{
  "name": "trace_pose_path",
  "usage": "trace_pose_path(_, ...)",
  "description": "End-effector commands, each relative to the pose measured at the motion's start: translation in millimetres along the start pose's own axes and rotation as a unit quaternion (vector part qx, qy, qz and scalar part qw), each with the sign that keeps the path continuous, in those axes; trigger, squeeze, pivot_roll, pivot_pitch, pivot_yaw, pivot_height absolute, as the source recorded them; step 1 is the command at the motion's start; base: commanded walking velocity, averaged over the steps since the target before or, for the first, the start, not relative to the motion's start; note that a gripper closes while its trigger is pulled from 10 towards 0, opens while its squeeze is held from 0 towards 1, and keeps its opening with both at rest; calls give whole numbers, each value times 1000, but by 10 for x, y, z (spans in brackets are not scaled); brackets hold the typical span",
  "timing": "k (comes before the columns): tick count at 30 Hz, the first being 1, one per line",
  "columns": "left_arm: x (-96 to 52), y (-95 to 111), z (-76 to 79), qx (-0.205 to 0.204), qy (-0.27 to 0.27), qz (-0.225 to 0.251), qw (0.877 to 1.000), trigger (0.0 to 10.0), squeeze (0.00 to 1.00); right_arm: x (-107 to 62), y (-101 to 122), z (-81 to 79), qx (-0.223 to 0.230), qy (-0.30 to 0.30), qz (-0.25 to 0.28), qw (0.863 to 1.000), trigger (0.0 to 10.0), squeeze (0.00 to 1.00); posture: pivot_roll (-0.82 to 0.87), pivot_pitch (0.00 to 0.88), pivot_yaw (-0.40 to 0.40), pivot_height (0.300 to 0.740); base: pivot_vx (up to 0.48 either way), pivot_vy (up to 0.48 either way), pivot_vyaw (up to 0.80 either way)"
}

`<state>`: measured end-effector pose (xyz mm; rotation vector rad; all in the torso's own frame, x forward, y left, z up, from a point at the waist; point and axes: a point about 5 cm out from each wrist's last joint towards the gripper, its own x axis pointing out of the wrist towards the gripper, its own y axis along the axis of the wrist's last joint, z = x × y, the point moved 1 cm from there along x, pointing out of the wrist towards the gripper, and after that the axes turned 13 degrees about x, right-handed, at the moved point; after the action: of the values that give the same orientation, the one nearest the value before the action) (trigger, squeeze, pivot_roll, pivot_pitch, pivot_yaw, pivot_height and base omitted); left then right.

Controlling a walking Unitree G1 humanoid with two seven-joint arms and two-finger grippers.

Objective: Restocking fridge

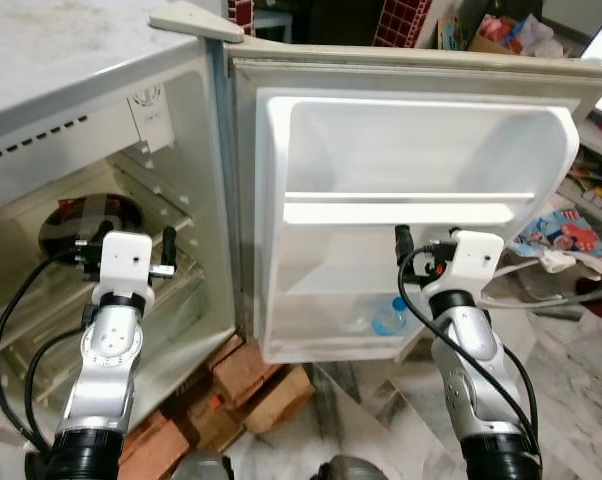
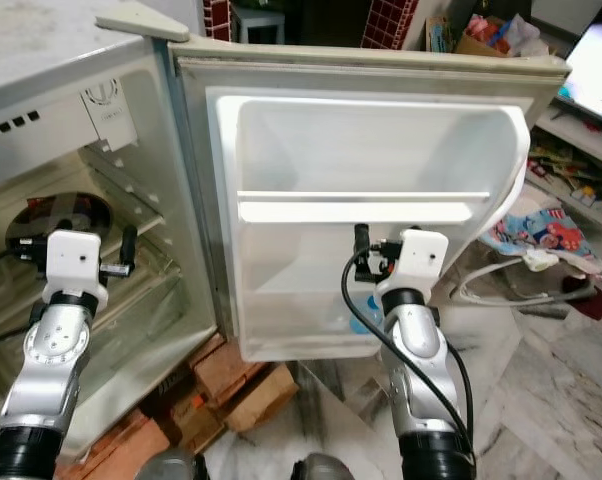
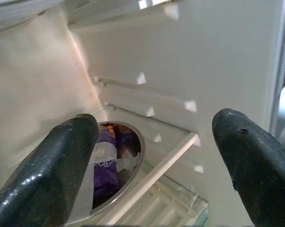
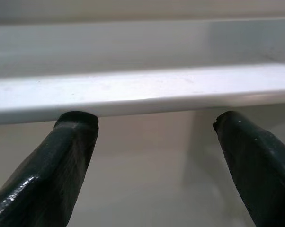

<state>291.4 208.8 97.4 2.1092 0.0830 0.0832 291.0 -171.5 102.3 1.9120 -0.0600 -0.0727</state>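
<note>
Before the robot stands a small fridge [image 1: 101,120] with its door [image 1: 411,200] swung fully open to the right, the inner face of the door turned toward the camera; the door's long white rail [image 1: 401,212] runs level from side to side across the middle of the door. Low in the door's bottom pocket is a clear bottle with a blue cap [image 1: 388,316]; which way it points is hard to tell through the frosted plastic. Inside the fridge body, on a shelf, sits a round metal-rimmed dish [image 3: 126,165] holding a purple packet [image 3: 106,165]; the packet's long side runs from the back of the dish toward the front.

The left gripper [image 3: 152,156] reaches into the fridge compartment just in front of the dish; its two black fingers [image 3: 52,175] are spread wide, holding nothing and touching nothing. The right gripper [image 4: 156,137] is raised at the door, just below the rail; its fingers [image 4: 62,165] are likewise set wide apart and empty, their tips close under the rail's lower edge, with the bottle lower down beside the forearm. Under the fridge lie reddish bricks [image 1: 246,375] on a marble floor [image 1: 581,400].
</note>
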Motion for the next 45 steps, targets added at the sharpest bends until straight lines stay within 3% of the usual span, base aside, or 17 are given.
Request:
trace_pose_path(1, -1, -18, 66, 6, -17, -2, 1000, 10000, 0, 26, 150, 93, 8, -33, 23, 999, 10000, 0, -9, 0, -98, 740, 0, 0, 0)
trace_pose_path(5, -16, -2, 119, 2, -21, 5, 1000, 10000, 0, -27, 94, 111, 0, -24, 6, 1000, 10000, 0, -3, 0, -111, 740, 0, 0, 0)
trace_pose_path(7, -33, 71, 180, -9, -21, 17, 1000, 10000, 0, -58, 23, 172, 21, -47, -11, 999, 10000, 0, 3, 0, -116, 740, 0, -326, 0)
trace_pose_path(10, -46, 64, 199, -11, -20, 11, 1000, 10000, 0, -32, 14, 144, 28, -48, -13, 998, 10000, 0, 2, 0, -113, 740, 0, -275, 0)
trace_pose_path(14, -83, 37, 201, -9, -20, 6, 1000, 10000, 0, -19, 33, 76, 26, -39, -12, 999, 10000, 0, -2, 0, -110, 740, 0, -264, 0)
trace_pose_path(29, -116, 5, 227, 9, -46, 2, 999, 10000, 0, -125, -36, 155, 34, -58, -28, 997, 10000, 0, -18, 12, -73, 740, 0, -299, 0)
trace_pose_path(33, -119, 7, 227, 9, -47, 1, 999, 10000, 0, -140, -41, 103, 52, -34, -31, 998, 10000, 0, -14, 15, -76, 740, 0, -333, 0)
trace_pose_path(39, -115, 1, 234, 12, -42, -2, 999, 10000, 0, -58, 6, 7, 26, -9, -28, 999, 10000, 0, 0, 13, -86, 740, 0, -341, 0)
trace_pose_path(45, -78, 29, 231, 12, -40, 1, 999, 10000, 0, -13, 51, -85, 13, 17, -14, 1000, 10000, 0, 5, 2, -85, 740, 0, -339, 773)
